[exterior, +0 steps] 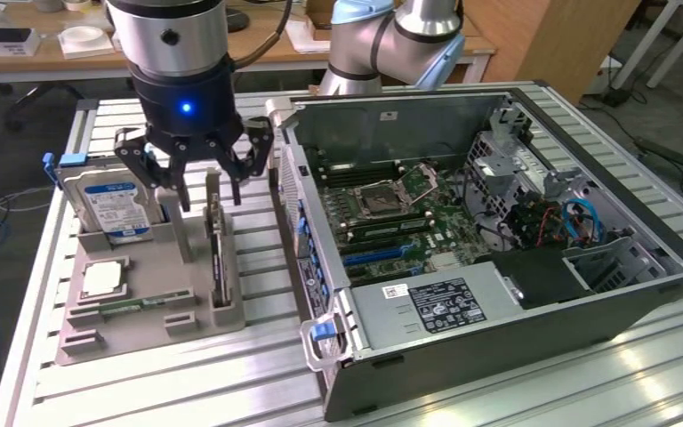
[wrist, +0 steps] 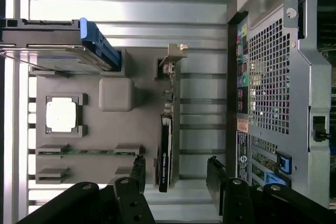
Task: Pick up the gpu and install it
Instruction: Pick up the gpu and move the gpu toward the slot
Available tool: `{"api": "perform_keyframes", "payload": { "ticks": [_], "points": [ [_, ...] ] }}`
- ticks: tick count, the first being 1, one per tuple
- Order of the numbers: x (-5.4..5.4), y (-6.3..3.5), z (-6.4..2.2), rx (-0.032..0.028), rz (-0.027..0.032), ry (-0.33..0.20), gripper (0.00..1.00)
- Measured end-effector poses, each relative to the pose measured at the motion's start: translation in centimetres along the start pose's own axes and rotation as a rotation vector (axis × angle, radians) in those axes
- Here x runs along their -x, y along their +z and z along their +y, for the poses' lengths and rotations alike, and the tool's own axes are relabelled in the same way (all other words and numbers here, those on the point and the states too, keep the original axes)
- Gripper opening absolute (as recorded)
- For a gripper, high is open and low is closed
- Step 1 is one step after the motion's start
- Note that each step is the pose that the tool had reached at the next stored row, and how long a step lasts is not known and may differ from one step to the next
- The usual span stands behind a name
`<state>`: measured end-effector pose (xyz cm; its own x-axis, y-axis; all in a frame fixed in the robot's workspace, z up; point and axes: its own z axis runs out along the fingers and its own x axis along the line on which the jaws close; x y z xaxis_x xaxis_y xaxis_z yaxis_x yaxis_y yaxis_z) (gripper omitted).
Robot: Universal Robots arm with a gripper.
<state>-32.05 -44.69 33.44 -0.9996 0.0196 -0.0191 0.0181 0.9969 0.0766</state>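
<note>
Gripper (exterior: 205, 189) with jaws wide open hangs just above the tray (exterior: 140, 331), over the gpu (exterior: 214, 233) standing on edge in the tray's side slot, so any off-centre drop probably jams a finger onto the card or tray wall.

Green-black gpu (exterior: 214, 245), grey tray (exterior: 95, 334)

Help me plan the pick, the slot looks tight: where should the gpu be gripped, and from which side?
Probably best to grip the gpu by its exposed top edge, coming straight down, one finger on each flat face. It stands on edge in a narrow slot of the grey holder, so its lower part is walled in. The open tool hangs above it.
</note>
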Motion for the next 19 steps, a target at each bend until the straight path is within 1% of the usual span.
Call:
{"api": "perform_keyframes", "payload": {
  "ticks": [4,9,12,19],
  "points": [
    [0.0,0.26,-0.04,-0.0002,-0.0010,0.012,0.59],
    [0.0,0.58,-0.07,0.0000,-0.0011,0.012,0.59],
    [0.0,0.79,-0.09,0.0011,-0.0010,0.012,0.59],
    [-0.1,1.44,-0.14,0.0018,-0.0006,0.012,0.59]
  ]
}}
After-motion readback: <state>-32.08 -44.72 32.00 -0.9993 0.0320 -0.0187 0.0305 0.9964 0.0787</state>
